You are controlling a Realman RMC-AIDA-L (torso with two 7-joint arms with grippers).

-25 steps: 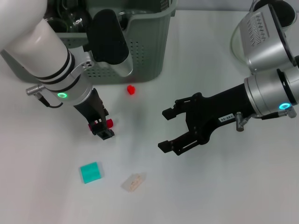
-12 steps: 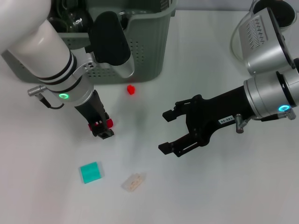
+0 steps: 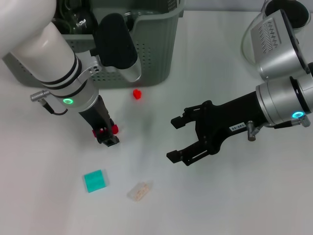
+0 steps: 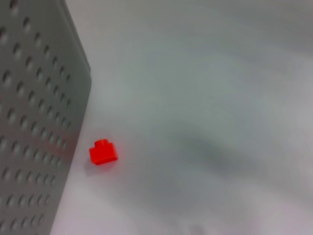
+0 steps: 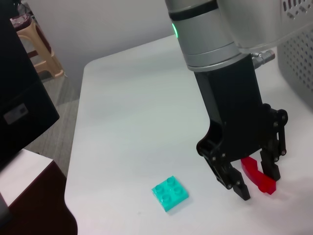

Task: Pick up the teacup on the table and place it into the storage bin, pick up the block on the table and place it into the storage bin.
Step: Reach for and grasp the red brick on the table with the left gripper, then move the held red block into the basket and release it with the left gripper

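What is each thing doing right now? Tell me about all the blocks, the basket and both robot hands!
left gripper: closing around the long red block
right gripper: open, empty
small red block: loose beside storage bin
teal block: flat on table
clear block: on table

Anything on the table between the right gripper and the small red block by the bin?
Nothing: the head view shows bare white table between the open right gripper and the small red block beside the storage bin.

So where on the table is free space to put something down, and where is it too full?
Bare table lies below the right gripper and beside the clear block. It is crowded from the storage bin past the small red block to the left gripper, which is closing around a red block.
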